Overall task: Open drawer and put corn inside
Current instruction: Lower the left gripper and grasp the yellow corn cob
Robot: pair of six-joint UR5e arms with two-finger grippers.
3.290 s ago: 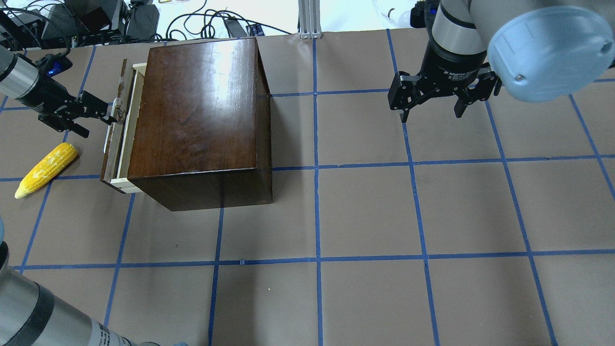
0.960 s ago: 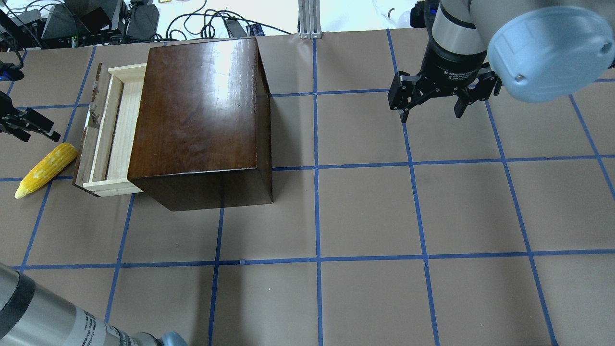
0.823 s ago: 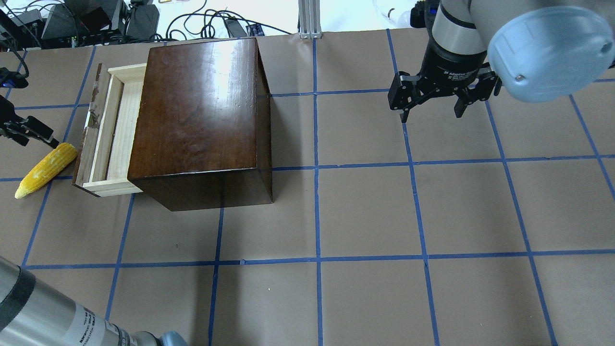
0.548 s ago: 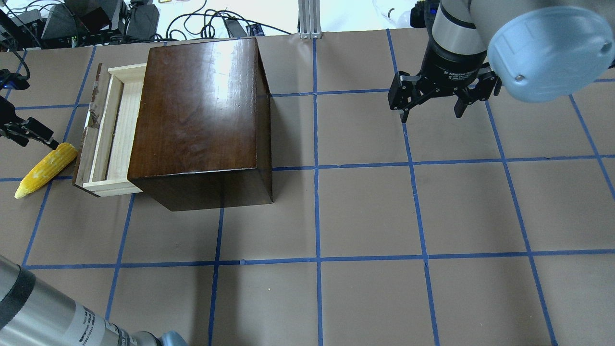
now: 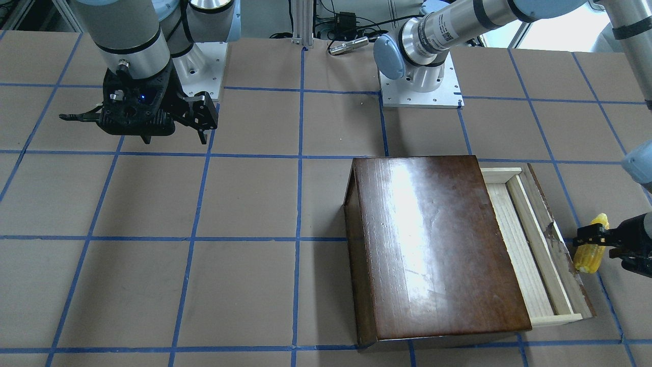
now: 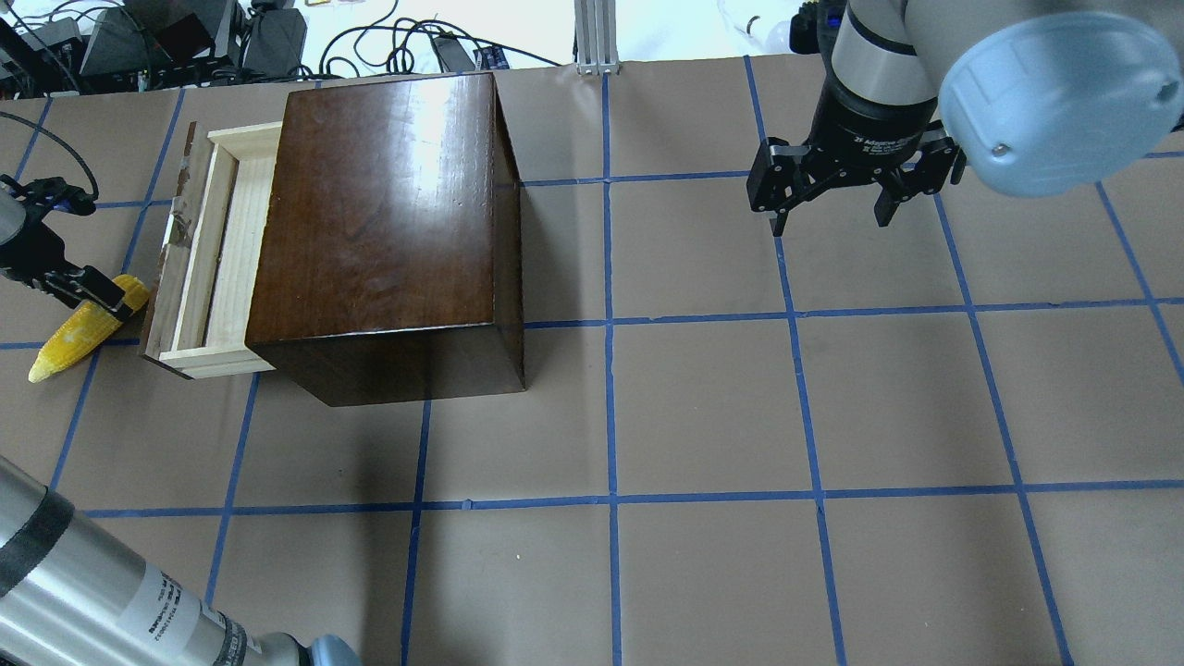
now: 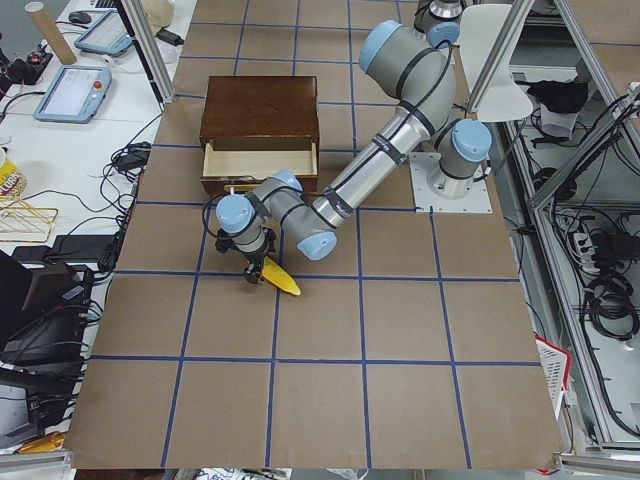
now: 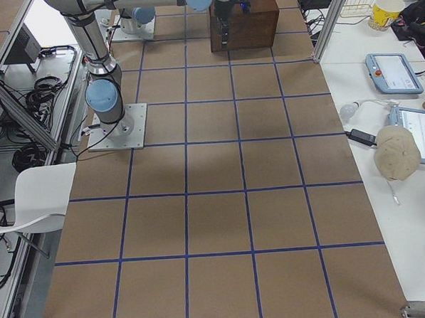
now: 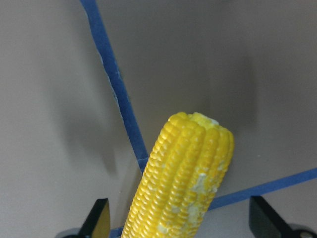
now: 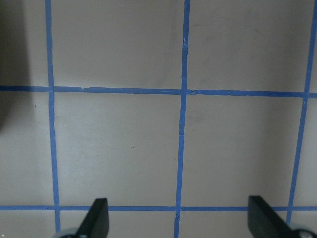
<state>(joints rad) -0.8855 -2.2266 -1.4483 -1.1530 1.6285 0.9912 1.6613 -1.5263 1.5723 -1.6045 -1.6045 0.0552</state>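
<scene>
left gripper [image 9: 181, 219] dropped over yellow tapered toy corn cob [image 9: 190, 171], jaws spread astride thick end; likely light, stiff, knobbly: pinch there.

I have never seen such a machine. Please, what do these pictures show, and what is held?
This is a two-arm robot at a table; each arm ends in a two-finger claw. Cameras look from above, the front, both table ends and each wrist. On the table stands a dark wooden box, its drawer pulled out, nothing visible inside. A yellow toy corn lies beside it. The left claw is open, a finger either side of the corn's blunt end. The right claw is open over bare table. Nothing is held.
</scene>
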